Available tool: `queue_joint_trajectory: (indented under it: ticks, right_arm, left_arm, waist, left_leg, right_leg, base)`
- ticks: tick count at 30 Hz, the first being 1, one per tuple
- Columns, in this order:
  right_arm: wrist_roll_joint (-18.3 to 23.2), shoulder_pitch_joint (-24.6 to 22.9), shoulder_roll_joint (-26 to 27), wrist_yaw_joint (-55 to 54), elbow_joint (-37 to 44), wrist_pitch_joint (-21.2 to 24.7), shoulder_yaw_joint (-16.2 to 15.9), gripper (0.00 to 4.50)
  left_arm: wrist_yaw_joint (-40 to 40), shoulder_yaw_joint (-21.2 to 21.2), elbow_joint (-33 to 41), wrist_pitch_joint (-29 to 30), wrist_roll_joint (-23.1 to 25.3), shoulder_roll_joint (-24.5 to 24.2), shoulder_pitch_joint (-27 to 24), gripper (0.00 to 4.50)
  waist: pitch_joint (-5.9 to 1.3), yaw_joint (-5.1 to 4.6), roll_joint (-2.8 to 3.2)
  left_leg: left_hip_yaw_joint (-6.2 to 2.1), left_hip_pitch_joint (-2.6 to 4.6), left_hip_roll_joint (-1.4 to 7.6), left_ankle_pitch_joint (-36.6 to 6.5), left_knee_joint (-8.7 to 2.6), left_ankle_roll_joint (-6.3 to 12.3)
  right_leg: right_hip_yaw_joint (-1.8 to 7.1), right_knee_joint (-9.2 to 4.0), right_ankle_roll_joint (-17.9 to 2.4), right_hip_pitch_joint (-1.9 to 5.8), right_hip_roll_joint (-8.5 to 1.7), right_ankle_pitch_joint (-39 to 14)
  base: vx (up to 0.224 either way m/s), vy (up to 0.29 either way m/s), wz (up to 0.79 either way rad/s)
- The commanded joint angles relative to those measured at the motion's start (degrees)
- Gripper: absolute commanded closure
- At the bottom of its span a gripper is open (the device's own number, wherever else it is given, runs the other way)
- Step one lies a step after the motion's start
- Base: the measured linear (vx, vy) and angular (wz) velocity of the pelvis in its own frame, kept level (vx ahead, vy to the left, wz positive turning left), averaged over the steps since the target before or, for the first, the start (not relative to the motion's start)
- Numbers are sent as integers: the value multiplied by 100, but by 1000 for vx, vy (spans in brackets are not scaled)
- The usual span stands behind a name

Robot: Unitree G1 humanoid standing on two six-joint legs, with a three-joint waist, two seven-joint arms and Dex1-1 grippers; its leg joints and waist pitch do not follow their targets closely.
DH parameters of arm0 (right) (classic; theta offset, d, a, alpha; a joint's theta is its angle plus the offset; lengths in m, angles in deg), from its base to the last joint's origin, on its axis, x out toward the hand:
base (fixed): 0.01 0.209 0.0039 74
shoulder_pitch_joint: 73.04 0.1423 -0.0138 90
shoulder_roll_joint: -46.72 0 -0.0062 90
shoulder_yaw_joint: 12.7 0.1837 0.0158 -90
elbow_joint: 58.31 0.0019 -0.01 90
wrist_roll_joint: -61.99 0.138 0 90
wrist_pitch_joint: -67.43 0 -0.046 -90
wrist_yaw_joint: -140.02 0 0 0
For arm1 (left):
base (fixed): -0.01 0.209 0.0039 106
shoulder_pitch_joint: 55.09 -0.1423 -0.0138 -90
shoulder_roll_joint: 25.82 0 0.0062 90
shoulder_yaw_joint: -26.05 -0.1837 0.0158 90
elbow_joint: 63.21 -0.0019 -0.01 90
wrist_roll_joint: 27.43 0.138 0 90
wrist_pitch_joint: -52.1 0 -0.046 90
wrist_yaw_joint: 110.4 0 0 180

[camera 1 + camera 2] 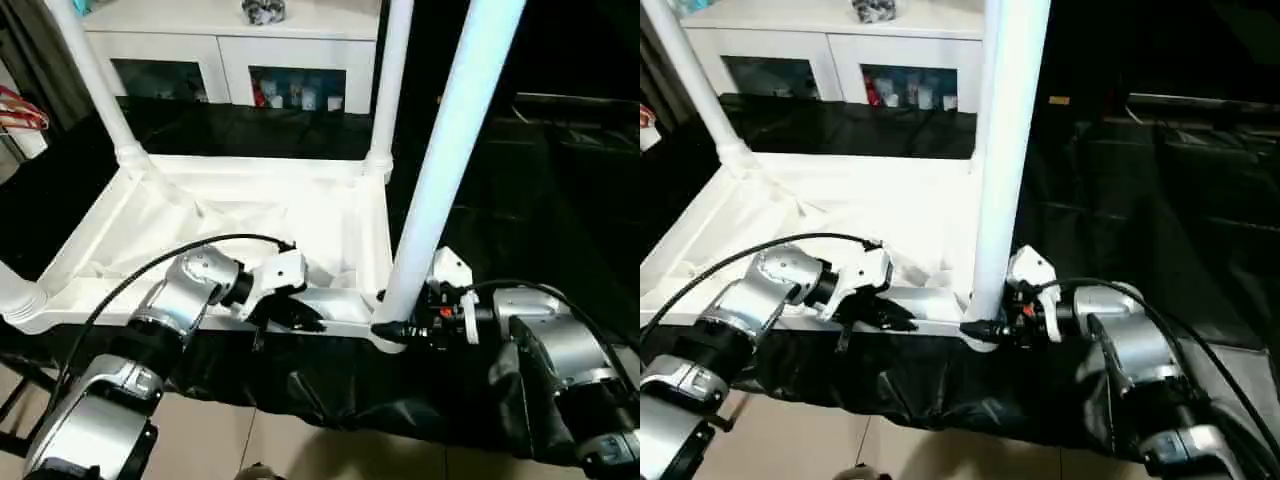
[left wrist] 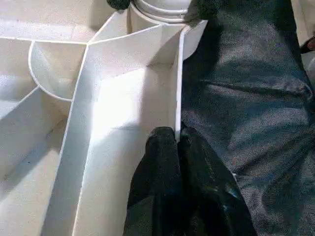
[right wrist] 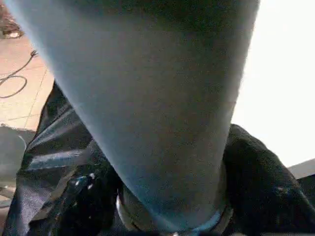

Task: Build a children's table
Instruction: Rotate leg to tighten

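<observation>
The children's table lies upside down on black cloth, its ribbed white top (image 1: pixel 250 215) facing up. Upright white legs stand in its corner sockets: far left (image 1: pixel 100 80), far right (image 1: pixel 392 80) and near right (image 1: pixel 450 150). A socket with a leg's base shows at the near left corner (image 1: pixel 20 295). My left gripper (image 1: pixel 305 318) is shut on the top's near rim, and the left wrist view shows its fingers (image 2: pixel 162 157) pinching that thin wall (image 2: pixel 178 98). My right gripper (image 1: pixel 390 328) holds the near right leg (image 3: pixel 162 98) at its base, one finger (image 3: pixel 83 196) on each side.
A white cabinet (image 1: pixel 230 60) with glass doors stands behind the table. Black cloth (image 1: pixel 520 200) covers the work surface and hangs over its near edge. Tiled floor (image 1: pixel 230 440) shows below, and a cable (image 3: pixel 15 86) lies on it.
</observation>
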Motion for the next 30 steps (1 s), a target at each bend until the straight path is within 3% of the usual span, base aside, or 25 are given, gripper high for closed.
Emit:
queue_joint_trajectory:
  ticks: [1,8,10,11,12,13,14,16,20,22,24,27,30]
  right_arm:
    - [30,-256,145,288,179,155,-562,188]
    - [85,-369,417,-193,200,99,-330,192]
    - [-27,-328,736,-930,-38,40,-122,194]
    - [-54,-311,803,-1090,-99,33,-80,194]
    - [-86,-279,929,-1373,-208,29,3,194]
    - [-125,-213,1149,-1854,-408,14,148,195]
    - [-127,-204,1177,-1913,-432,18,166,196]
    - [-158,-64,1625,-2809,-790,44,424,196]
    - [-248,97,2033,-3569,-1114,-17,568,196]
    - [-283,363,2436,-4410,-1539,-101,782,196]
    - [-307,624,2713,-4989,-1933,-318,940,196]
    - [-538,825,2867,-5327,-2222,-730,928,196]
    - [-477,851,2911,-5269,-2230,-751,974,126]
  left_arm:
    - [-88,9,128,-17,-149,135,81,450]
    - [-355,77,-65,33,-132,307,176,450]
    - [-950,132,-274,104,8,499,311,450]
    - [-1061,146,-307,144,27,541,338,450]
    - [-1276,178,-368,186,56,626,384,450]
    - [-1540,221,-421,298,69,771,441,450]
    - [-1576,224,-424,306,75,788,446,450]
    - [-2136,259,-462,448,177,1071,518,450]
    - [-2622,248,-483,576,301,1308,559,450]
    - [-3041,286,-423,767,357,1547,552,450]
    - [-3227,249,-370,738,405,1682,522,450]
    - [-3303,174,-286,540,497,1740,453,450]
    - [-3330,167,-263,459,506,1736,429,450]
  waist:
    - [-374,-3,-21]
    - [-374,16,-26]
    - [-333,1,-41]
    - [-325,-9,-108]
    - [-293,-16,-88]
    - [-270,-44,-117]
    - [-265,-56,-96]
    - [-264,-140,-110]
    - [-257,-184,-102]
    - [-268,-245,-75]
    - [-264,-286,-45]
    - [-279,-321,-45]
    - [-295,-327,-51]
  left_leg:
    - [-13,36,174,-969,-307,392]
    - [-20,29,172,-1016,-311,369]
    - [-12,44,156,-1233,-338,270]
    - [-11,58,152,-1316,-351,221]
    - [-25,87,135,-1533,-371,134]
    - [-27,116,132,-1727,-394,80]
    - [-41,139,128,-1813,-397,36]
    - [-78,146,114,-1952,-415,-61]
    - [-85,143,97,-2070,-425,10]
    - [-97,141,103,-2083,-446,-44]
    - [-98,152,101,-2157,-449,-29]
    - [-98,120,101,-2118,-461,13]
    - [-79,99,107,-1979,-463,82]
  right_leg:
    - [268,-317,-1230,338,-344,-847]
    - [262,-313,-1223,343,-345,-880]
    - [259,-392,-1074,308,-356,-1478]
    - [258,-417,-1004,314,-363,-1716]
    - [258,-458,-870,300,-381,-2226]
    - [258,-507,-736,275,-370,-2626]
    - [254,-513,-693,258,-381,-2800]
    - [225,-571,-523,257,-397,-3175]
    - [202,-627,-397,246,-379,-3278]
    - [197,-610,-467,239,-379,-3103]
    - [193,-623,-485,226,-378,-3060]
    - [204,-617,-513,251,-376,-2837]
    - [245,-556,-676,271,-359,-2331]
  base:
    - [0,0,0]
    - [0,0,0]
    - [0,0,0]
    - [0,0,0]
    - [0,0,0]
    - [0,0,0]
    - [0,0,0]
    - [0,0,0]
    - [-16,2,-1]
    - [0,0,0]
    - [0,0,0]
    - [0,0,0]
    - [0,0,0]
